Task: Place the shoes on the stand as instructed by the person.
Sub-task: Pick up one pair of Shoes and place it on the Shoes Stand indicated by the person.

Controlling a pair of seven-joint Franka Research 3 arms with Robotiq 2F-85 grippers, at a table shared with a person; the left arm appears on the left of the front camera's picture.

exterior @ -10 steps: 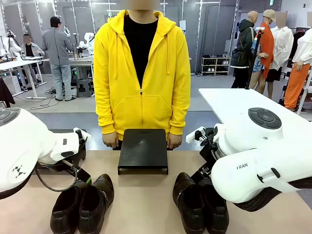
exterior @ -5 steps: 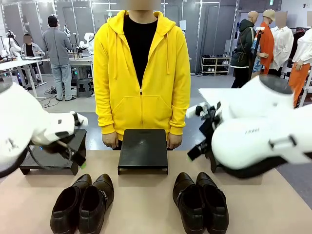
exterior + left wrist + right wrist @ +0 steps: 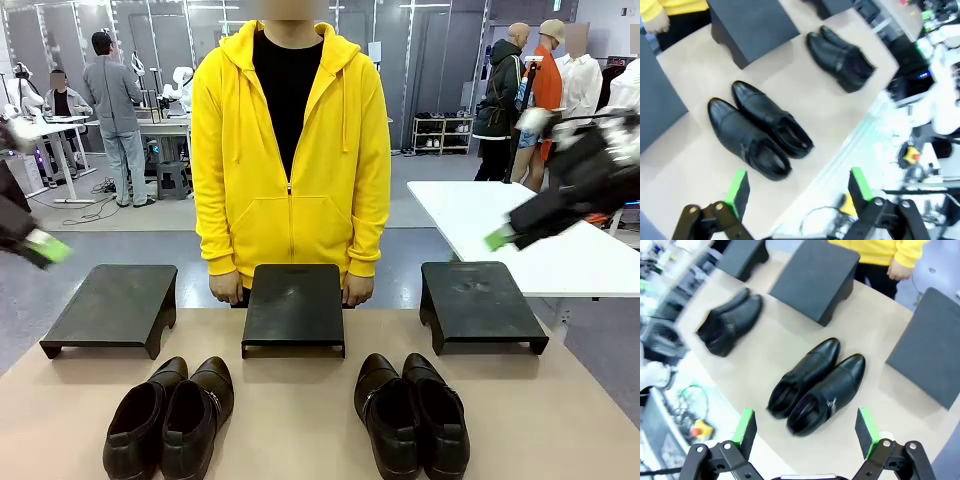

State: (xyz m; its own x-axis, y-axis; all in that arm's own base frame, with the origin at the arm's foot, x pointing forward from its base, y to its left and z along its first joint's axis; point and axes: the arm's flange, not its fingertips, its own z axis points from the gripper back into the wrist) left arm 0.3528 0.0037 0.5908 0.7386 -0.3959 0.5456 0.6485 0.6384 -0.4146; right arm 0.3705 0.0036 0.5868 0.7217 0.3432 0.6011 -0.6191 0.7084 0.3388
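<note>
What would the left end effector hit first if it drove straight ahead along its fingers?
Probably the nearer pair of shoes, around their heel openings, or the table just beside them. The open left end effector hangs high, so depth is unclear.

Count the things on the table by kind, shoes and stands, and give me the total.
Black shoes: 4, set out as two pairs
Black stands: 3
Total: 7
</note>
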